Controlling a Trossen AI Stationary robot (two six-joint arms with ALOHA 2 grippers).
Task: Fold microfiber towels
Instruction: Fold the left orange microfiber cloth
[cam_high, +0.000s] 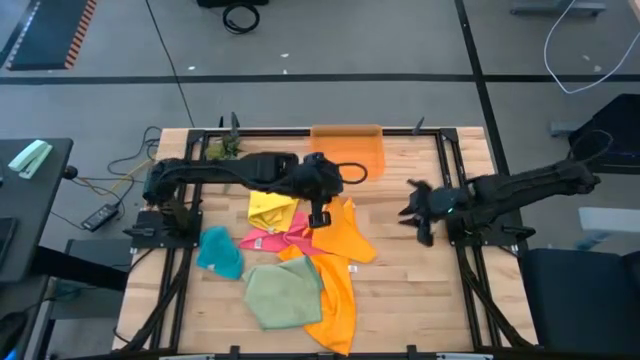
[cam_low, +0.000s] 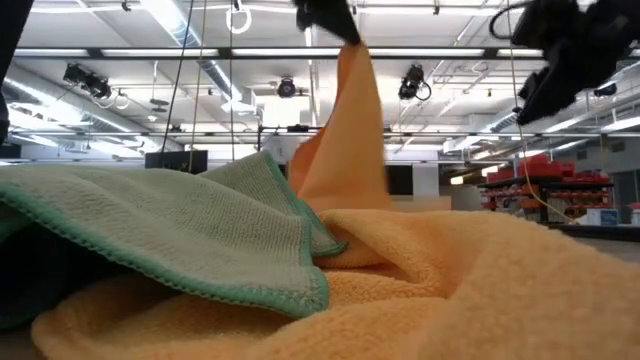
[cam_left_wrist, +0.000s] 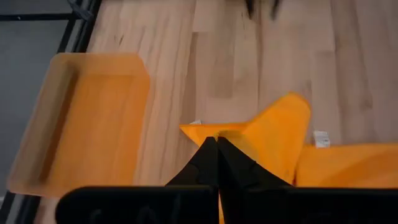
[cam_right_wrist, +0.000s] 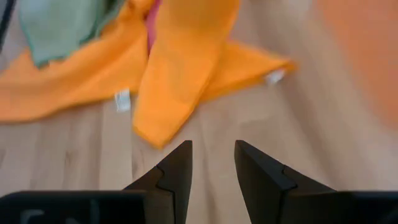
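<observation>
Several microfiber towels lie heaped at the table's middle: yellow (cam_high: 270, 207), pink (cam_high: 268, 240), teal (cam_high: 220, 250), sage green (cam_high: 283, 290), and an orange one (cam_high: 335, 305) under the green. Another orange towel (cam_high: 348, 235) rises in a peak to my left gripper (cam_high: 320, 216), which is shut on it above the heap. My right gripper (cam_high: 412, 212) hovers open over bare wood to the right of the heap, nothing between its fingers (cam_right_wrist: 180, 165). My left gripper pinches the orange towel's upper edge (cam_left_wrist: 211, 130) between its two shut fingers; one layer or several, I cannot tell. The fingers slant down from the table's left. The towel hangs below them as a narrow peak (cam_low: 350, 110), its lower part resting on the other towels.
A translucent orange bin (cam_high: 348, 148) stands at the far edge, just beyond my left gripper. Bare wood (cam_high: 415, 285) spreads right of the heap. Black frame rails (cam_high: 455, 200) run along the table's sides. Small white tags (cam_right_wrist: 122, 99) show on the orange towels.
</observation>
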